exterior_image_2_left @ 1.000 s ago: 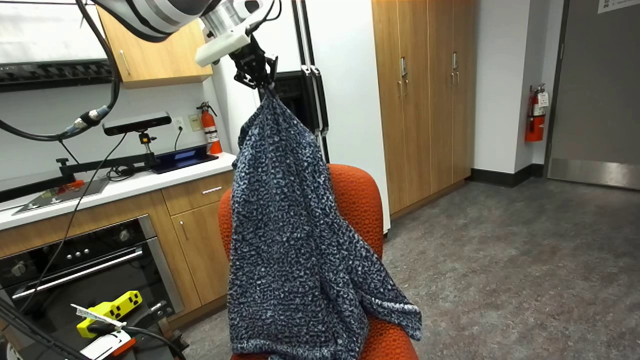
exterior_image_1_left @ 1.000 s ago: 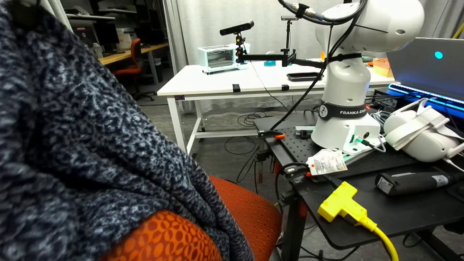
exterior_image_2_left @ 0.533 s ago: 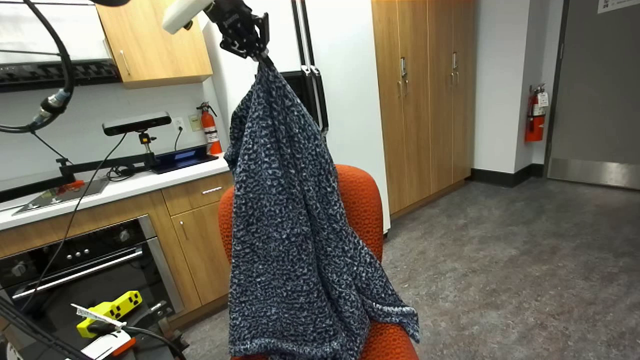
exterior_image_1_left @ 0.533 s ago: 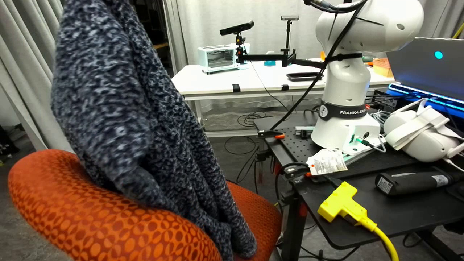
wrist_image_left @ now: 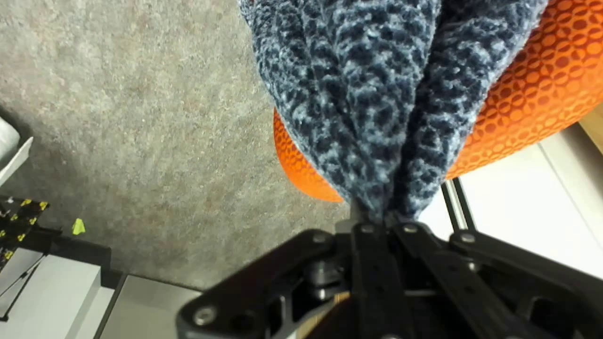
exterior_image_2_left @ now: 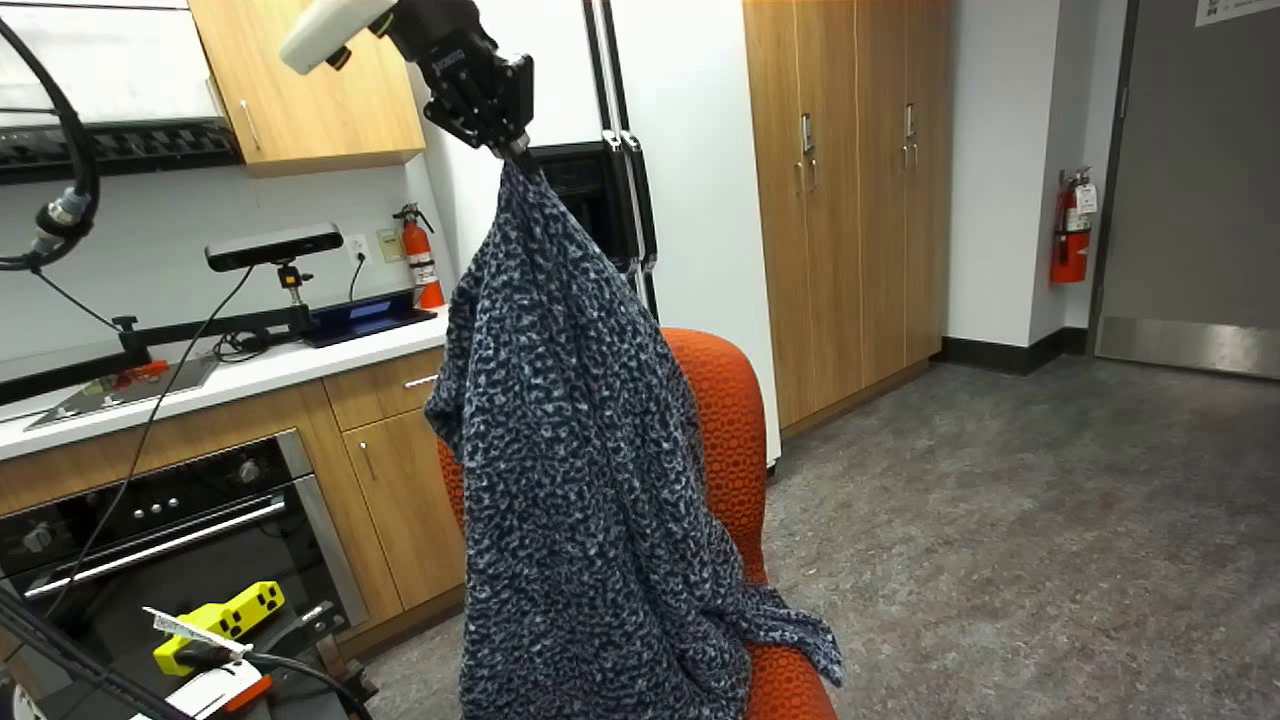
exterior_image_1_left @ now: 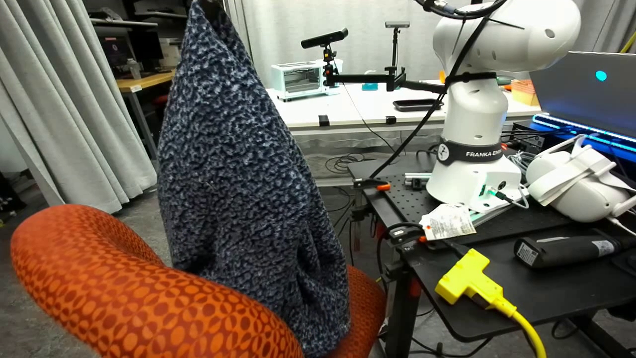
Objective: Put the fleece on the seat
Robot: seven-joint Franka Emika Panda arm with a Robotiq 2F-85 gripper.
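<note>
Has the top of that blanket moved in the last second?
Yes: in an exterior view, the top of the blanket has shifted right, towards the toaster oven.

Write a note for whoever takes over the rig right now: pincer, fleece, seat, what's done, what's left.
Pincer: shut on the gathered top of the fleece, holding it up above the seat.
Fleece: hangs in folds in front of the backrest; its lower part reaches the cushion and seems to rest there.
Done: fleece gripped and over the seat.
Left: top end not yet down. Probably lower it onto the cushion, open the pincer, then back off without dragging the fabric.
</note>
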